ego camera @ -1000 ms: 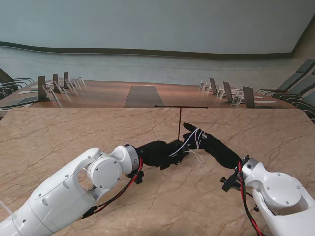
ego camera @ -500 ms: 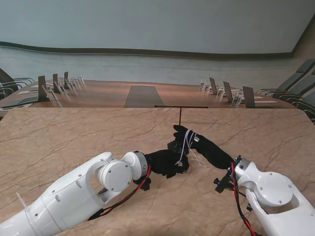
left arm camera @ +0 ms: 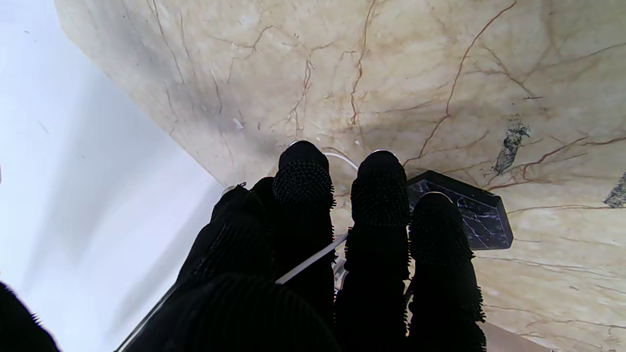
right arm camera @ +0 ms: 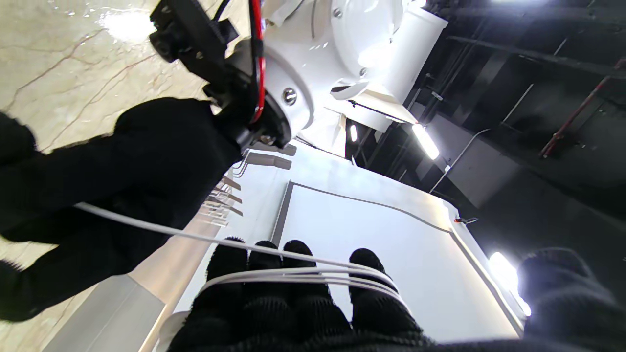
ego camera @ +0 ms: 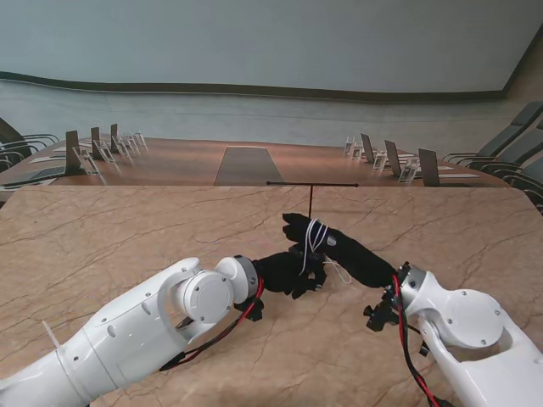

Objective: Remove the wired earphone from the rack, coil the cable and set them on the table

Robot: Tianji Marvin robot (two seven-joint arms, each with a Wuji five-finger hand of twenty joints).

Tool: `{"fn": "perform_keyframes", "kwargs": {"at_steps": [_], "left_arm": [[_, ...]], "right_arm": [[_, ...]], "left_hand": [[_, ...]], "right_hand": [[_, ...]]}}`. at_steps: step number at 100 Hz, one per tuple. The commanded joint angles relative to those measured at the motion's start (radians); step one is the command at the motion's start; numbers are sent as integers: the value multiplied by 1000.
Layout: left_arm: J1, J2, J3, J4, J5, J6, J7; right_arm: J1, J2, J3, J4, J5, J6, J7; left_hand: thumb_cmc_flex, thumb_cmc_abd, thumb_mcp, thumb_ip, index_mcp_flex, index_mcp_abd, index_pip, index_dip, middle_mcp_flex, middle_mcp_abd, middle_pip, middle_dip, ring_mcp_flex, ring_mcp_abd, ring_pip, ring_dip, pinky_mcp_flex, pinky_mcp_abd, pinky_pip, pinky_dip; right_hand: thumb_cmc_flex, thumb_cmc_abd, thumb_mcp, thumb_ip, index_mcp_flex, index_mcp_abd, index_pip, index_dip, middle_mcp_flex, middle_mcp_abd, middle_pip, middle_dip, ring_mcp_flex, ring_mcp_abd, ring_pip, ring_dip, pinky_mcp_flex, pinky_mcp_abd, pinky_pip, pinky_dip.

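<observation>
The earbuds themselves cannot be made out anywhere; only the white cable (ego camera: 317,235) shows, and where its free ends lie is hidden between the two black-gloved hands. The rack (ego camera: 310,196), a thin T-shaped stand, is partly covered by the hands at its dark marble base (left arm camera: 469,215), and nothing hangs from its bar. The right hand (ego camera: 327,242) has several turns of cable looped around its fingers (right arm camera: 293,288), which stand straight and close together. One strand runs from there to the left hand (ego camera: 288,271), whose fingers (left arm camera: 303,195) are curled with the cable passing between them, fingertips just over the table (ego camera: 127,229) beside the base.
</observation>
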Motion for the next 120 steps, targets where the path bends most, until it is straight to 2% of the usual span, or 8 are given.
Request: {"fn": "perform_keyframes", "kwargs": {"at_steps": [1, 35, 49, 56, 65, 88, 93, 120], "left_arm": [[-6, -13, 3, 14, -7, 5, 3], [-42, -26, 0, 61, -10, -10, 22], [-50, -22, -21, 64, 5, -27, 23], [-52, -18, -36, 61, 18, -37, 25], [-36, -9, -66, 29, 31, -27, 21], [-20, 2, -101, -6, 61, -14, 12], [-17, 4, -107, -13, 65, -12, 11], [5, 18, -151, -60, 104, -11, -1]], "right_arm": [[3, -4, -10, -20, 12, -10, 3], [-11, 7, -22, -53, 64, -17, 69], [-36, 10, -12, -72, 72, -20, 82], [-49, 11, -6, -83, 76, -25, 85], [-62, 13, -2, -94, 79, -39, 86], [-93, 18, 14, -110, 87, -31, 111], [-100, 19, 16, -112, 86, -25, 116], [-134, 22, 29, -115, 72, 26, 136]], "left_hand": [[-1, 27, -14, -30, -19, -36, -12, 19, -18, 15, -10, -3, -11, 2, -4, 22, -15, -17, 2, 24], [-1, 28, -15, -30, -21, -36, -12, 20, -33, 17, -14, -9, -24, -3, -19, 27, -26, -24, -12, 27], [-4, 28, -16, -30, -24, -38, -14, 20, -50, 54, -29, -17, -38, -6, -36, 23, -35, -28, -21, 24], [-4, 27, -16, -30, -20, -41, -11, 22, -49, 17, -37, -23, -44, -8, -54, 16, -38, -31, -29, 18], [-4, 25, -14, -29, -19, -41, -11, 22, -58, 35, -56, -36, -53, -5, -75, 7, -46, -33, -43, 6], [-7, 25, -15, -30, -19, -42, -13, 22, -55, 24, -58, -41, -50, -4, -74, 5, -44, -31, -41, 2], [-7, 25, -14, -29, -18, -41, -13, 22, -55, 24, -59, -41, -50, -4, -74, 5, -43, -31, -40, 1], [-9, 23, -15, -30, -18, -43, -15, 24, -54, 28, -61, -44, -50, -2, -75, 4, -44, -30, -40, -1]], "right_hand": [[-3, -5, -13, -31, -27, -88, 14, 15, -6, -17, 12, 2, -12, -22, 14, 13, 6, -23, -22, 4], [0, -6, -13, -31, -27, -90, 14, 49, -7, 18, 84, 35, 7, 21, 56, 27, 32, 9, -4, 15], [3, -7, -13, -31, -25, -87, 21, 61, -5, 36, 128, 52, 37, 45, 68, 34, 52, 28, 18, 18], [6, -7, -14, -31, -29, -85, 55, 76, -3, 41, 150, 59, 50, 53, 69, 37, 55, 37, 39, 15], [8, -7, -15, -30, -24, -84, 70, 77, 8, 43, 154, 59, 61, 55, 73, 39, 63, 40, 48, 14], [9, -5, -18, -29, -35, -82, 143, 60, 26, 49, 159, 58, 77, 62, 81, 41, 69, 46, 87, -2], [9, -6, -20, -30, -59, -80, 255, -39, 33, 52, 159, 60, 83, 64, 85, 40, 68, 48, 118, -48], [8, -5, -21, -31, -59, -76, 304, -48, 42, 56, 155, 59, 87, 68, 88, 41, 66, 53, 135, -47]]}}
